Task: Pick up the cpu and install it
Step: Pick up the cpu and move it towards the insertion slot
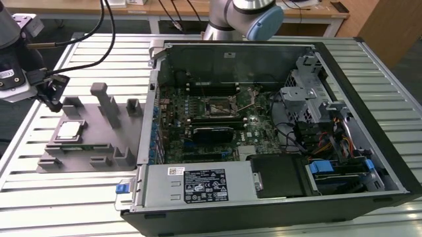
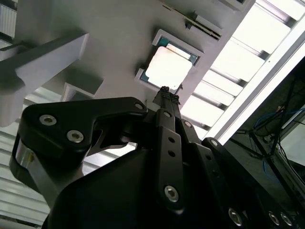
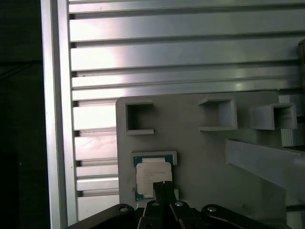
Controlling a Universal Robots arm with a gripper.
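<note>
cpu (image 3: pixel 148 172) seated, edge behind end effector (image 3: pixel 163 184)

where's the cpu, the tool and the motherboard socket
cpu (image 1: pixel 69 131), exterior view, middle of its shiny metal top
tool (image 2: pixel 166 94), second wrist view, the tip where its fingers meet
motherboard socket (image 1: pixel 218 106), exterior view, centre of the black-framed square

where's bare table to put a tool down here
Bare slats: the table between the grey fixture and the near edge, beside the power supply; also past the case on the exterior view's right. Crowded: the fixture, with posts, cpu and gripper above, and inside the case.
</note>
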